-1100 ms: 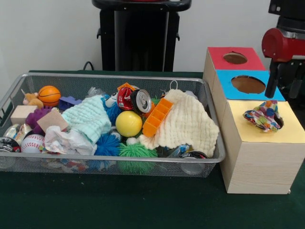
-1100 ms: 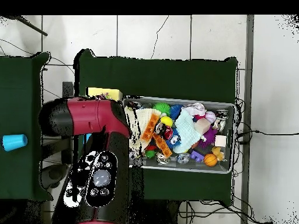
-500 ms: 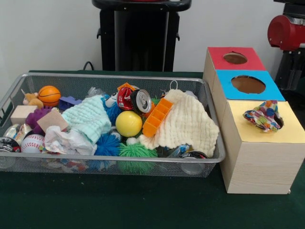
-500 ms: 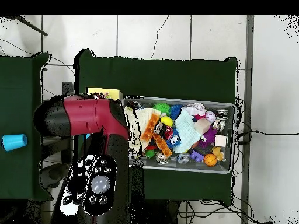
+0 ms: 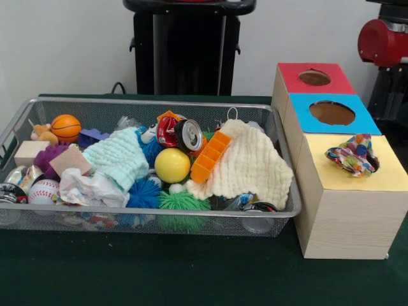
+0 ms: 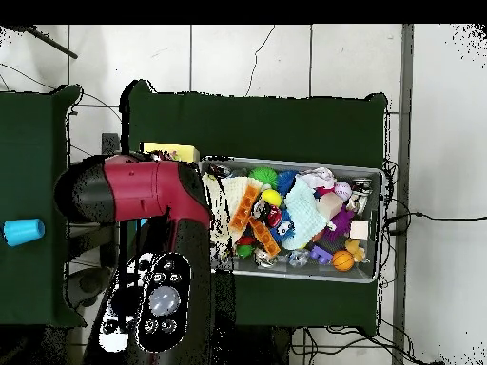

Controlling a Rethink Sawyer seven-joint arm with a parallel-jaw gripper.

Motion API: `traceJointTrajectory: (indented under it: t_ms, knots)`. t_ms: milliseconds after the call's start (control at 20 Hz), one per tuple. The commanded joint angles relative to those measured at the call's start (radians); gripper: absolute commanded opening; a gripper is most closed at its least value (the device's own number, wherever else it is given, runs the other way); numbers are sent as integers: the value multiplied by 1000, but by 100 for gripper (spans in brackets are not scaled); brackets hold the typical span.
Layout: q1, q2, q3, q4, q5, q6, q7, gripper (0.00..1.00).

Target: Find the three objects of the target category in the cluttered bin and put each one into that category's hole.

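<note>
A multicoloured patterned cloth [image 5: 352, 155] is being left crumpled in the hole of the yellow section [image 5: 382, 175] of the wooden box [image 5: 344, 220], partly sticking out above it. The blue hole [image 5: 331, 113] and the red hole [image 5: 314, 78] behind it are being shown with nothing protruding. To the left of the box, the wire bin [image 5: 127, 220] is being filled by clutter: a cream knitted cloth [image 5: 252, 166] is being draped at the end nearest the box, with an orange tray piece [image 5: 210, 156] lying on it, a yellow ball [image 5: 172, 165] just beside that, a red can [image 5: 180, 133] behind, a mint cloth [image 5: 119, 158] further left, and a baseball [image 5: 43, 190] and a small basketball [image 5: 65, 127] at the far end. The red arm [image 5: 381, 42] is being seen at the upper right edge, above and behind the box, well apart from the patterned cloth. The gripper is not being shown clearly in either view, so whether it is released or clenched cannot be told.
</note>
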Motion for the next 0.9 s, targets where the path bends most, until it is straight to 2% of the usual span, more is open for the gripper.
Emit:
traceJointTrajectory:
  t_ms: [50,400,900]
  knots:
    - [-47,19,73,122,-5,-35,151,0]
    - [-84,6,103,158,-20,-74,110,0]
    - [-69,15,91,164,-27,-100,142,0]
